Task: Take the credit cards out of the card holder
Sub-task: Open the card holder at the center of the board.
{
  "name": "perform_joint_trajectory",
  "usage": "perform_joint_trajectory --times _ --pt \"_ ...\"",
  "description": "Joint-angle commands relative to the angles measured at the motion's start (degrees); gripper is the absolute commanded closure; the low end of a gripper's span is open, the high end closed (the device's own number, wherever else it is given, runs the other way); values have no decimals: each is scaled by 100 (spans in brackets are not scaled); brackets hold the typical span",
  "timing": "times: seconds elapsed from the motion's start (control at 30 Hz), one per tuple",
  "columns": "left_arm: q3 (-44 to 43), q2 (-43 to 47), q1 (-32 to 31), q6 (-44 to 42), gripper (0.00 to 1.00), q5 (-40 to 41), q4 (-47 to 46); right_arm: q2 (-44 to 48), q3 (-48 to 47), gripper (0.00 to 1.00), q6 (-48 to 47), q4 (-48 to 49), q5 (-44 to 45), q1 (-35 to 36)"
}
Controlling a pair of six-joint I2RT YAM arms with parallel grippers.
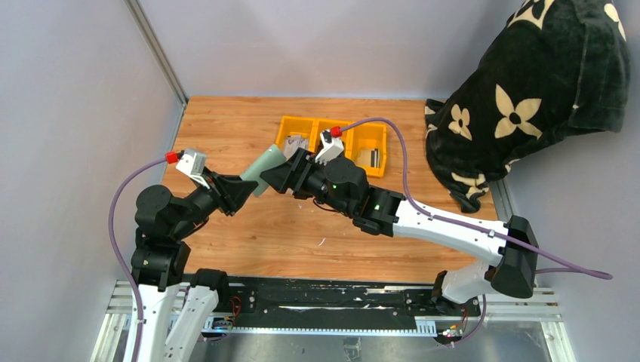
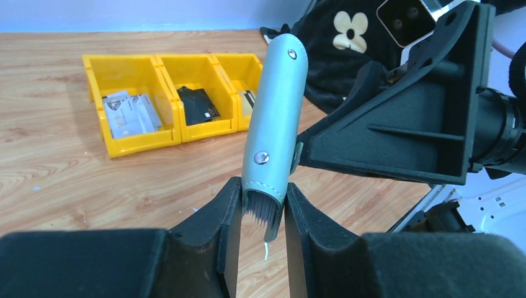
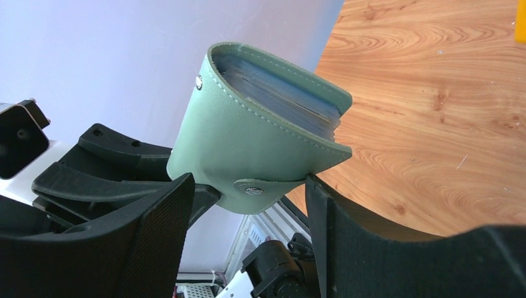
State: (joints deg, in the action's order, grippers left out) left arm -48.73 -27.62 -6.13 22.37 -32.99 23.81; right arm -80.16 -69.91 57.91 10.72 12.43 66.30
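Pale wooden bench (image 1: 302,234) between grey walls, with a yellow three-compartment plastic bin (image 1: 332,123) at the back and a black flower-printed cloth (image 1: 528,83) at the right. The small sage-green folding card holder (image 3: 248,143) is held in the air above the bench, between the two arms. The left claw (image 2: 262,198) is clamped on its lower edge. The right claw (image 3: 248,180) stands with its fingers apart, one on each side of the snap tab and not squeezing.

The thin grey credit cards (image 3: 291,102) show only as stacked edges in the blue-grey pockets at the holder's open mouth. They are probably light, stiff and smooth, so a pinch may slip off them. The holder looks soft and will likely flex. The best hold appears to be a card's exposed edge at the mouth, drawn straight out along its pocket against the left claw's grip.
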Motion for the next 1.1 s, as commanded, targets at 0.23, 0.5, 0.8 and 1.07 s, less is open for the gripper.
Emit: perform_joint_trajectory --times 0.23,0.5,0.8,1.07 --pt "-348 76 -11 455 100 -406 -551 -33 53 43 458 0 118 46" --pt "-482 4 -11 752 100 -566 -648 62 137 58 524 34 167 -3" --pt "-477 12 -11 901 100 -650 -672 62 74 82 298 242 34 -12" --pt "-550 -59 -11 878 100 -578 -761 170 302 100 118 422 -22 -11"
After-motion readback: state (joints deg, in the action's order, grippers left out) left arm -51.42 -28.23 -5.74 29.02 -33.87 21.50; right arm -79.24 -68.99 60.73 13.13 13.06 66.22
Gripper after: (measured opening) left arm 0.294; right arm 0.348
